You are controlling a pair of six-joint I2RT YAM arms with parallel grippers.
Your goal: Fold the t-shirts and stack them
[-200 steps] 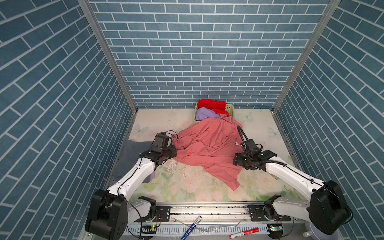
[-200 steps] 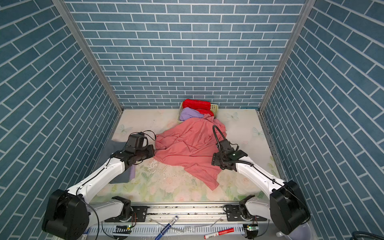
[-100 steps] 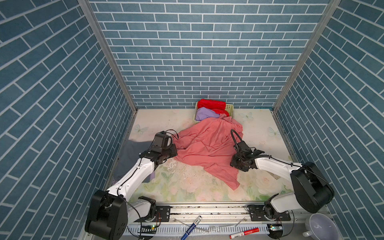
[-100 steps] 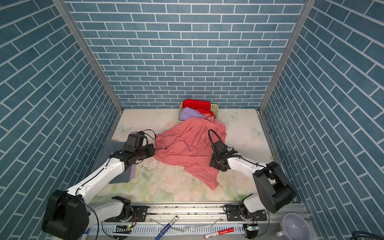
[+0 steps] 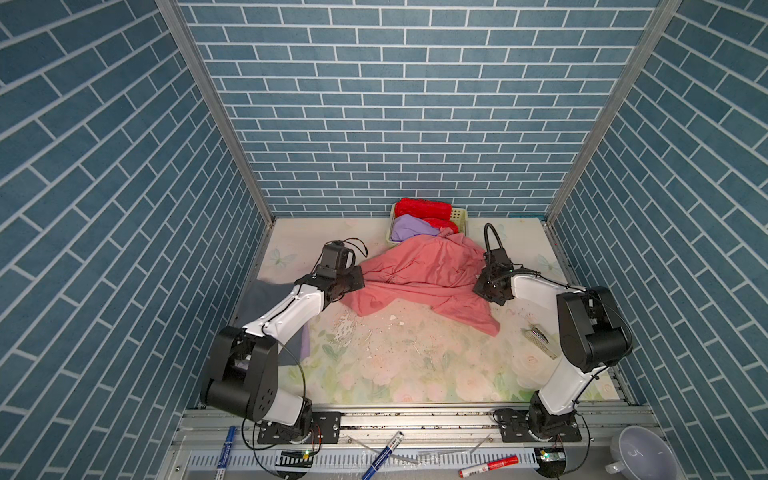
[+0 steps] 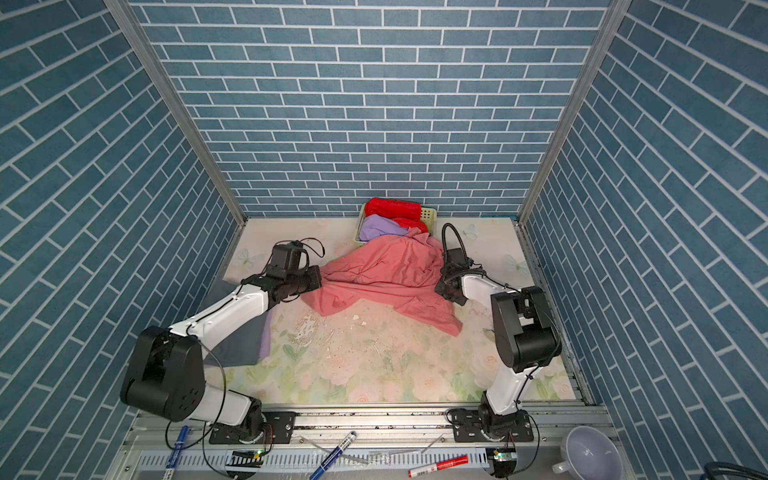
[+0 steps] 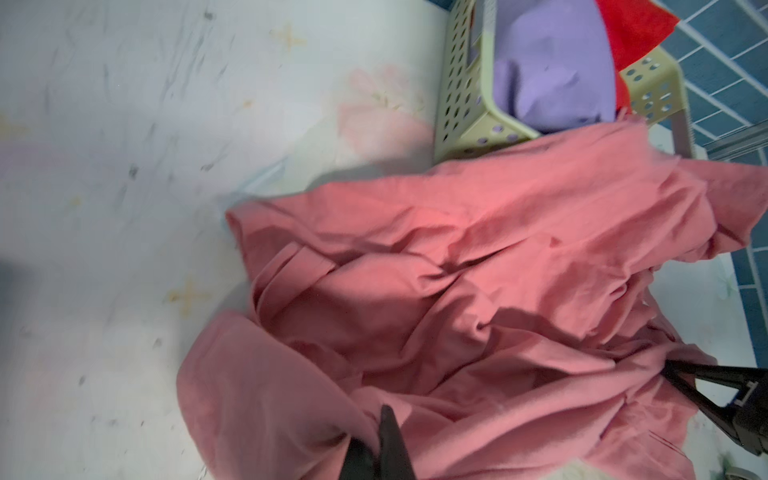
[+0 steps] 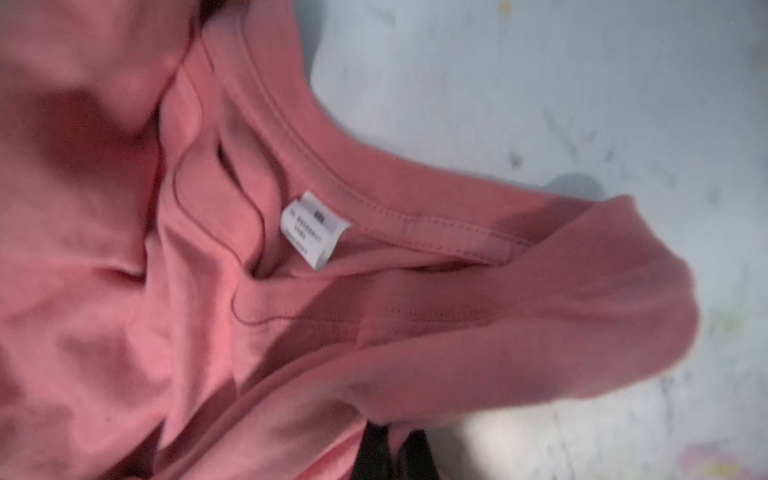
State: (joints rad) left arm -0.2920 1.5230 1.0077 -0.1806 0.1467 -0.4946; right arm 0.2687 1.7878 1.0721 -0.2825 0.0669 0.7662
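Observation:
A salmon pink t-shirt (image 5: pixel 419 270) (image 6: pixel 386 270) lies crumpled on the flowered table, its far end draped against the basket. My left gripper (image 5: pixel 360 277) (image 6: pixel 319 279) is shut on its left edge, and cloth is pinched between the black fingers in the left wrist view (image 7: pixel 376 432). My right gripper (image 5: pixel 478 286) (image 6: pixel 438 289) (image 8: pixel 395 436) is shut on a fold at its right edge, near the collar with the white label (image 8: pixel 313 228). A lavender t-shirt (image 5: pixel 411 227) (image 7: pixel 552 70) and a red t-shirt (image 5: pixel 422 208) fill the basket. A slate grey t-shirt (image 5: pixel 266 295) lies flat under my left arm.
The cream basket (image 5: pixel 459 216) (image 7: pixel 461 104) stands at the back wall. A small metallic thing (image 5: pixel 540 338) lies on the table at the right. Markers (image 5: pixel 382 455) and a white bowl (image 5: pixel 640 453) sit on the front rail. Brick walls close in three sides.
My right gripper has shut on the pink t-shirt's right edge, and its arm has folded back with the elbow raised. The left gripper has kept its hold and moved forward.

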